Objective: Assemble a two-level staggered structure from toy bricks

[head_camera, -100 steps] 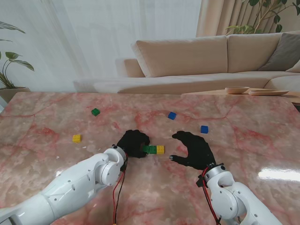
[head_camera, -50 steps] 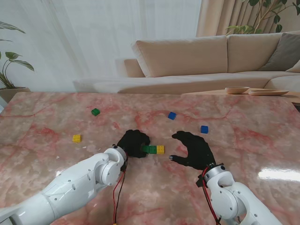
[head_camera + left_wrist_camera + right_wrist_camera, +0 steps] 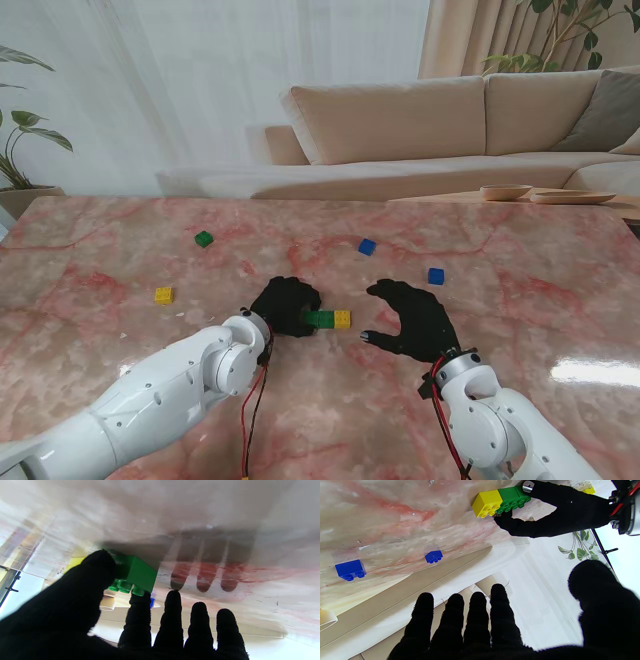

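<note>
Near the middle of the pink marble table (image 3: pixel 120 250), two green bricks (image 3: pixel 320 319) and a yellow brick (image 3: pixel 342 319) lay end to end and touching, their shared long axis running left to right, the yellow one on the right. The left hand (image 3: pixel 286 305) sat at the left end of that row, its thumb and index finger open around the left green brick on the near and far sides while the other fingers stayed extended. The right hand (image 3: pixel 415 318) hung just right of the yellow brick, apart from it, fingers spread and holding nothing. So the row lay directly between the two hands. For a staggered second level, loose bricks waited farther off: two blue bricks (image 3: pixel 367 246) and (image 3: pixel 436 276) lay far and right, nearer the right hand; a third green brick (image 3: pixel 204 238) and a second yellow brick (image 3: pixel 163 295) lay to the left.
</note>
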